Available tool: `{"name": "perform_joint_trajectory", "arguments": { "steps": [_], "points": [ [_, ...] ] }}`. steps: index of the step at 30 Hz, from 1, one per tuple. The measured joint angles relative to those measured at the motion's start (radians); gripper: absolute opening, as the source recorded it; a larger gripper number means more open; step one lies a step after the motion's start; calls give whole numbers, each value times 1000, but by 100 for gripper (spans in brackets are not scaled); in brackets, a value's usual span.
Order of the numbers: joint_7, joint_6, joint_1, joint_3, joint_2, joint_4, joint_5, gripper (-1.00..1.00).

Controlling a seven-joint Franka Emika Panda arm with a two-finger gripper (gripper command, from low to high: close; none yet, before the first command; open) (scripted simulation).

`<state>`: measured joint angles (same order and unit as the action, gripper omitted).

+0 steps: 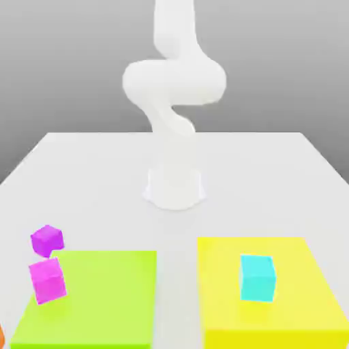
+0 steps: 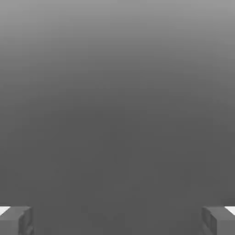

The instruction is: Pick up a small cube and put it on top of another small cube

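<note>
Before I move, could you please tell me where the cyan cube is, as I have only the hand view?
Observer: The cyan cube sits on the yellow block, towards the exterior view's right.
Operator: Thank you; which other small cubes could pair with it?
Observer: A pink cube overlaps the green block's edge on the exterior view's left; I can't tell what supports it.
Operator: Is there perhaps another beyond that one?
Observer: Yes, a purple cube, nearer the arm's base than the pink one.
</note>
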<state>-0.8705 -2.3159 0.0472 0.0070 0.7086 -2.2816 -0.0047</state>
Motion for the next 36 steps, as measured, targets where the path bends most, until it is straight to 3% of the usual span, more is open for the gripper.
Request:
{"name": "perform_joint_trajectory", "arguments": {
  "steps": [19, 32, 36],
  "points": [
    [-543, -123, 266, -51, -695, 139, -44, 0],
    [-798, -207, 382, -128, -1168, 233, 92, 0],
    [-800, -300, 407, -112, -1312, 265, 124, 0]
  ]
}}
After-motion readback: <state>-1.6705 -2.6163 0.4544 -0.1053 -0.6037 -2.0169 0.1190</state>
